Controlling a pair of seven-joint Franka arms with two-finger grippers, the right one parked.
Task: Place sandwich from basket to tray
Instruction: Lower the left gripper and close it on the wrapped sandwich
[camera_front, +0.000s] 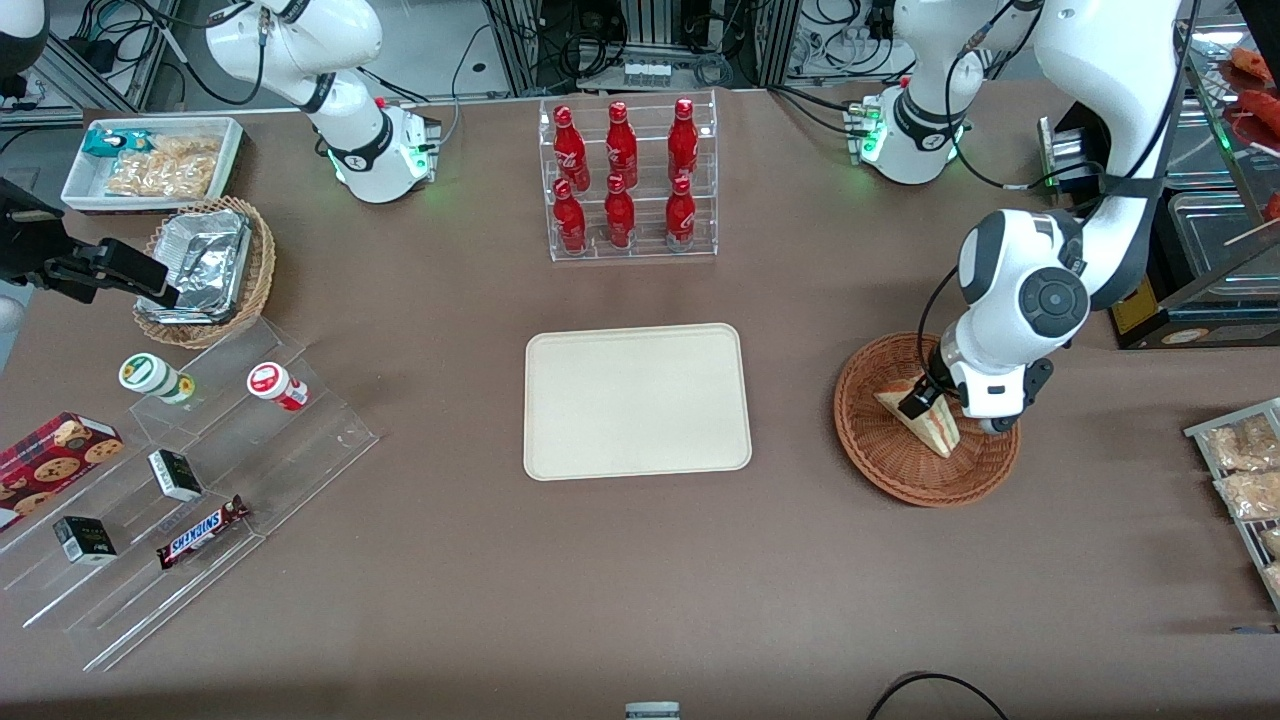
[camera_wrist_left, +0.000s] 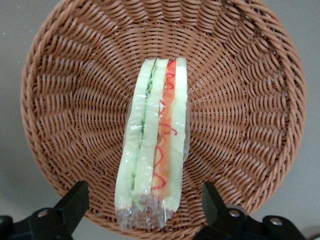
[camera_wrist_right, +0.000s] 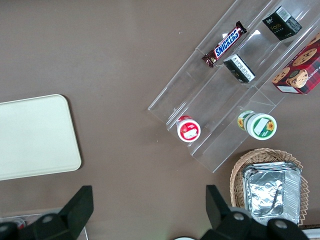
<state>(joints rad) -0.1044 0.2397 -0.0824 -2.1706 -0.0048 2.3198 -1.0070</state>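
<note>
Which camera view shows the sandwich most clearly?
The left wrist view: the sandwich lies unobstructed in the basket, its layers visible, between the open claw fingers. The front view shows it small, partly hidden by the arm. The right wrist view misses it.

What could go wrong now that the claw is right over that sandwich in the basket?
The gripper hangs open over the sandwich, one finger on each side. The sandwich stands on edge in clear wrap, so a squeeze might crush the soft bread, or the slick wrap might slip free. The basket looks light and could tip or drag along when the sandwich is lifted. The tray lies well away, so a loose hold might drop it.
</note>
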